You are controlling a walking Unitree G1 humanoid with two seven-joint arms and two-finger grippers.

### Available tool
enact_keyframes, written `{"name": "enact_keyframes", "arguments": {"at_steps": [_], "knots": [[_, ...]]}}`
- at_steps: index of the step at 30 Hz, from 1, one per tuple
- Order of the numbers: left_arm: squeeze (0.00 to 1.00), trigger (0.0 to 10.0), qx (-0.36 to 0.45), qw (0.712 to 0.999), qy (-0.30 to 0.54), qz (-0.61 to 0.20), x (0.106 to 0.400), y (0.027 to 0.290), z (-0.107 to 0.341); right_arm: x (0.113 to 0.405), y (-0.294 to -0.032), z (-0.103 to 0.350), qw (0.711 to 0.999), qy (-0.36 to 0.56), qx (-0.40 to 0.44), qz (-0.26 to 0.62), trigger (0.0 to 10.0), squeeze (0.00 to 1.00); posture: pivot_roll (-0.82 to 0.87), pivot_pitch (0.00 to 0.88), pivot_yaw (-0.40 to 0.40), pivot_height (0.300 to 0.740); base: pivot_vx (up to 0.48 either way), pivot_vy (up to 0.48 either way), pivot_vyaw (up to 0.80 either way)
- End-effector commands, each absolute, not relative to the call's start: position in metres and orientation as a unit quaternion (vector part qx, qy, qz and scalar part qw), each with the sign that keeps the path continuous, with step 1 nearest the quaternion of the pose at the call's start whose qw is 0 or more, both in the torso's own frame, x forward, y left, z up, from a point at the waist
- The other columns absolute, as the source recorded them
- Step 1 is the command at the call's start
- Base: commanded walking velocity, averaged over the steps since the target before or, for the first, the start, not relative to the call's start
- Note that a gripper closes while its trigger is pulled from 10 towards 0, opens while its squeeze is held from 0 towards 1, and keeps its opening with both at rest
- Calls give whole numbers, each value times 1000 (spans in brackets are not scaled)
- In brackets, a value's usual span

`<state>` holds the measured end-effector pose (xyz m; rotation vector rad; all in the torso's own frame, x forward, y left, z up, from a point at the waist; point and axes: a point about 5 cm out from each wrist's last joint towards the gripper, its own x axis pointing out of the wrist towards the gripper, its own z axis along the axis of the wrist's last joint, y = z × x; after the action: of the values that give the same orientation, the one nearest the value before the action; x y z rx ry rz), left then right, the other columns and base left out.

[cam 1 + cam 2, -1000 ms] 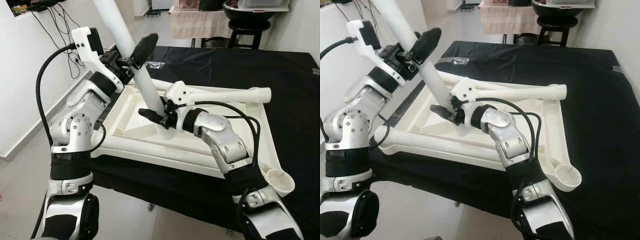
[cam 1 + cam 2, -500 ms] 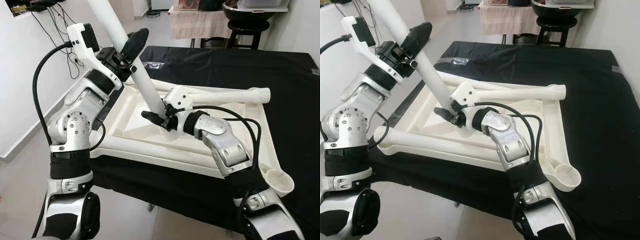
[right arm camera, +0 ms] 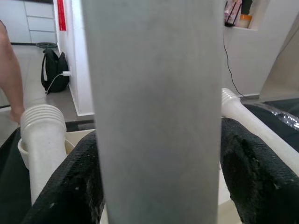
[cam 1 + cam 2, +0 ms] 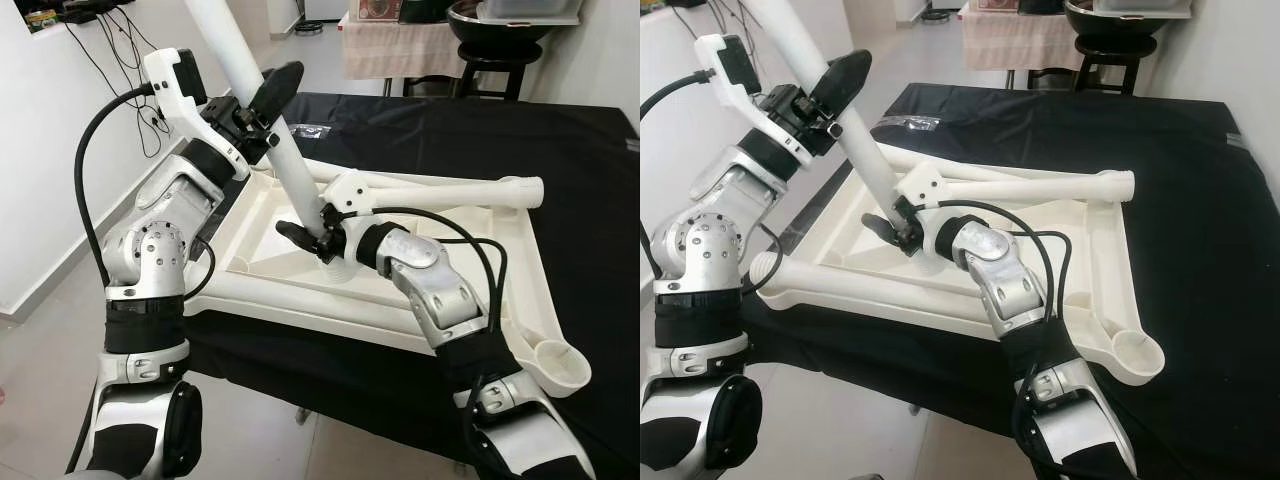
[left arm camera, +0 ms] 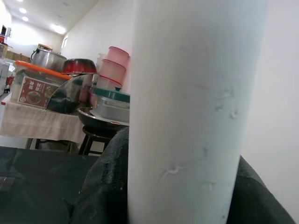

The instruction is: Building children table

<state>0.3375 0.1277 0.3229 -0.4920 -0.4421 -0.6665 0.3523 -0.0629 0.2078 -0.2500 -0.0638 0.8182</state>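
Left arm raised with elbow bent; the left hand [image 4: 258,118] is closed around the upper part of a white table leg [image 4: 290,170], its black fingers [image 5: 100,186] pressed on either side of the tube. The right arm reaches forward and across from the near edge of the worktop [image 4: 590,200]; the right hand [image 4: 318,240] grips the same leg near its lower end, fingers [image 3: 247,172] clamped on both sides. The leg stands tilted, its top leaning toward the robot's left, its foot in the air above the upturned white tabletop [image 4: 400,300]. The tabletop lies on the black-covered worktop, its left rim at the worktop's left edge. A second leg [image 4: 440,190] lies fitted along the tabletop's far rim; a third [image 4: 860,285] lies along the near rim. An empty round socket [image 4: 560,365] sits at the near right corner. Open black cloth runs along the far and right edges of the worktop; bare floor [image 4: 50,350] lies beyond the left edge
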Motion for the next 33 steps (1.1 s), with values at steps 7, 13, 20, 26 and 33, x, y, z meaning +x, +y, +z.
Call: {"name": "enact_keyframes", "arguments": {"at_steps": [7, 13, 20, 26, 33], "knots": [[0, 0, -231, 876, -221, -360, 332, 109, 328, 357, -43, 202, 918, 11, -113, 380, 10000, 0, 27, 0, 25, 740, 0, 0, 0], [0, 0, -231, 874, -219, -368, 332, 104, 327, 359, -34, 206, 921, 8, -94, 377, 10000, 0, 27, 0, 28, 740, 0, 0, 0], [0, 0, -229, 872, -220, -373, 331, 101, 328, 364, -33, 205, 931, 17, -86, 355, 10000, 0, 35, 0, 27, 740, 0, 0, 0], [0, 0, -231, 872, -219, -371, 330, 101, 327, 368, -31, 217, 939, 1, -41, 340, 0, 0, 37, 0, 27, 740, 0, 0, 0], [0, 0, -232, 872, -221, -371, 330, 101, 328, 367, -28, 223, 936, -25, -28, 349, 0, 0, 38, 0, 27, 740, 0, 0, 0]]}}
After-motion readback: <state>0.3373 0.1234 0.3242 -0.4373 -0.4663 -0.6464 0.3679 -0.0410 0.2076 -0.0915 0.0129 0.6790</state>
